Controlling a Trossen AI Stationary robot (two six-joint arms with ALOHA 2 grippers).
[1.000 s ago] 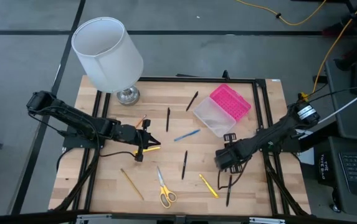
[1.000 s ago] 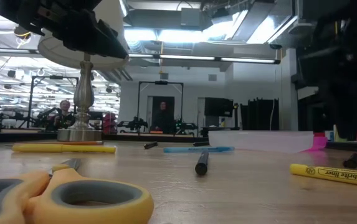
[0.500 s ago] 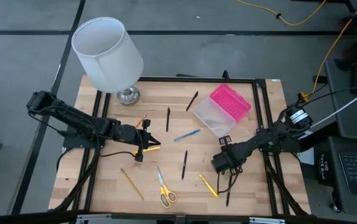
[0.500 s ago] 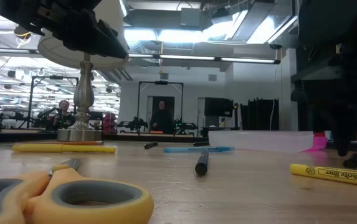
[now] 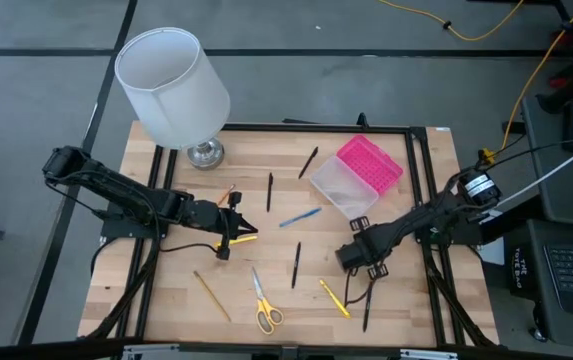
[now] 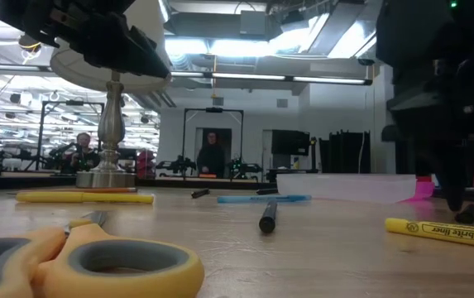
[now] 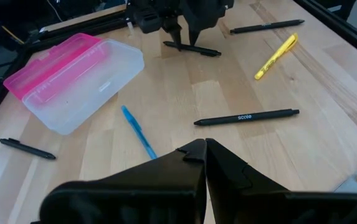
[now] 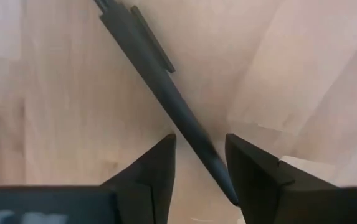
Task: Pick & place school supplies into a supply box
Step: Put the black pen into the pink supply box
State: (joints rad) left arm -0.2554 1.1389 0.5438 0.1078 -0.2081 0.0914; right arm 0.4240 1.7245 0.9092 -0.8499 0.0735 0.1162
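We look into a robotics lab: a wooden bench (image 5: 266,300) in a black frame, ceiling strip lights (image 6: 253,79), equipment racks, and a person (image 6: 211,157) standing behind.

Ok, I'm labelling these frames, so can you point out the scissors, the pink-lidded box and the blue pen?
scissors (image 5: 264,307): high view, on the pivot above the yellow handles.
box (image 5: 370,164): high view, on the middle of the pink lid.
blue pen (image 7: 139,132): left wrist view, midway along the barrel.

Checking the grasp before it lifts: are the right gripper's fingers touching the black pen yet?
Cannot tell. In the right wrist view the black pen runs between the open right gripper fingers, very close, but no clear contact or gap shows.
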